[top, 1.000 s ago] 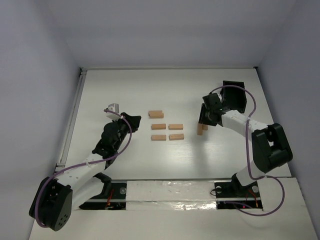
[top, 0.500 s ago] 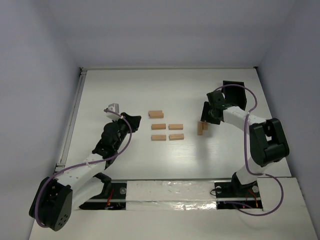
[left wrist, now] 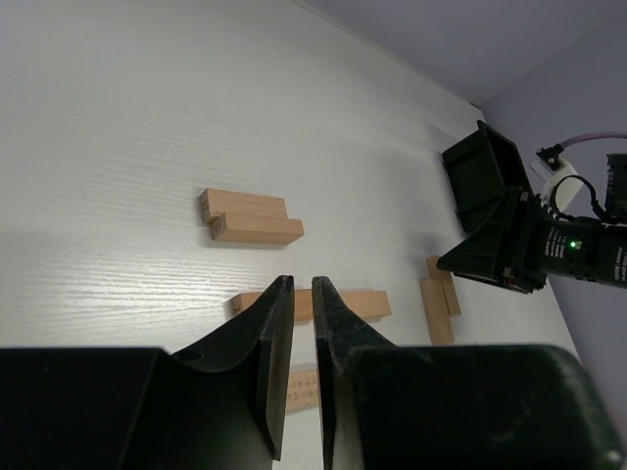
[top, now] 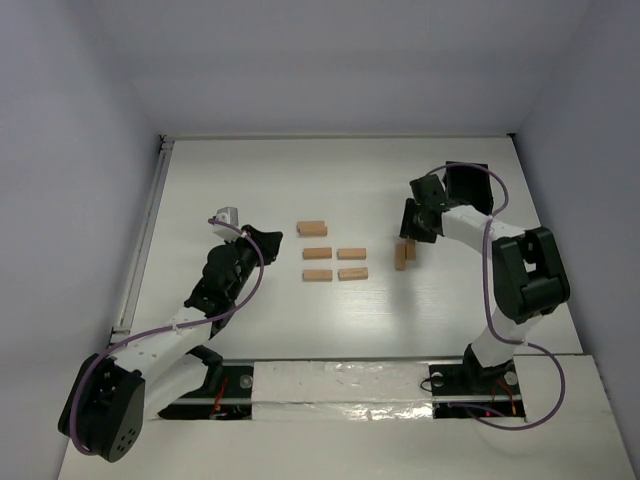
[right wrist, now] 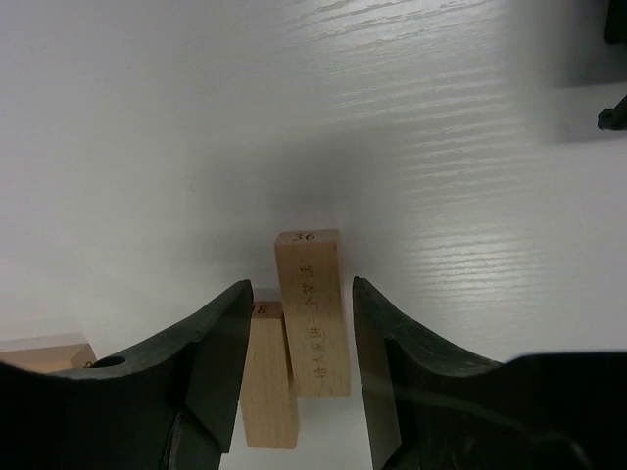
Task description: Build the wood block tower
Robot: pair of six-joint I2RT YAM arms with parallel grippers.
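Over the middle of the white desk (top: 250, 170), in the top view, six light-tan wooden blocks (top: 317, 254) lay flat in loose rows, apart from each other but for the back two, which touched. To the right of them a pair of blocks (top: 401, 258) lay touching each other, just under the right fingers (top: 409, 228). The left fingers (top: 266, 238) hung to the left of the six blocks, apart from them. A black box (top: 470, 190) stood behind the right arm.

From the left wrist, the left fingers (left wrist: 277, 323) were almost pressed together, with only a thin slit between them and nothing in it. Two blocks (left wrist: 361, 304) lay in a row just beyond their tips.

From the right wrist, the right fingers (right wrist: 220, 343) were about half open. A block marked 36 (right wrist: 313, 313) lay between them and touched neither. A block marked 18 (right wrist: 266, 382) lay against its side, shifted nearer to the camera. Whether one rested partly on the other, I could not tell.
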